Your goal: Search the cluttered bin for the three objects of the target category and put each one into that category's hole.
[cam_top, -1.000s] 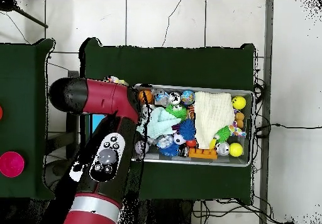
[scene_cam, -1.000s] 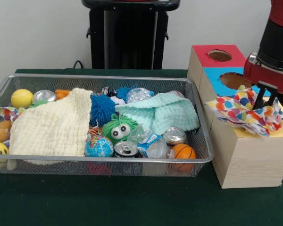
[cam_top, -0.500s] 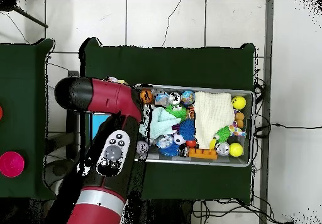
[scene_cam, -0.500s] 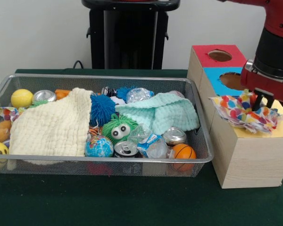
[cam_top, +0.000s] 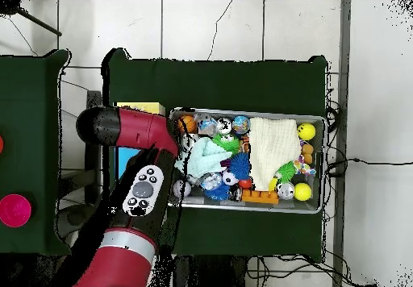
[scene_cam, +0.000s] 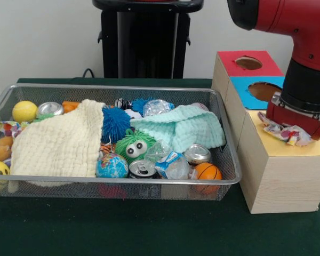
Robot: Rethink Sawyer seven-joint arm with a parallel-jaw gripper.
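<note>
- Green table cloth (scene_cam: 149, 229) is spread under a wire bin (scene_cam: 230, 160) and a wooden box (scene_cam: 280, 176).
- Patterned cloth (scene_cam: 282, 132) is seen bunched on the box's yellow section (scene_cam: 288, 149), beneath the arm.
- Gripper (scene_cam: 298, 125): hidden by the wrist, so its state cannot be judged.

Front camera sits low and close across the table, facing the wire bin (scene_cam: 117, 141) and wooden box (scene_cam: 277, 154). Overhead camera hangs high, looking straight down, turned half round. Both catch the bin (cam_top: 319, 163) and red arm (cam_top: 133, 187).
</note>
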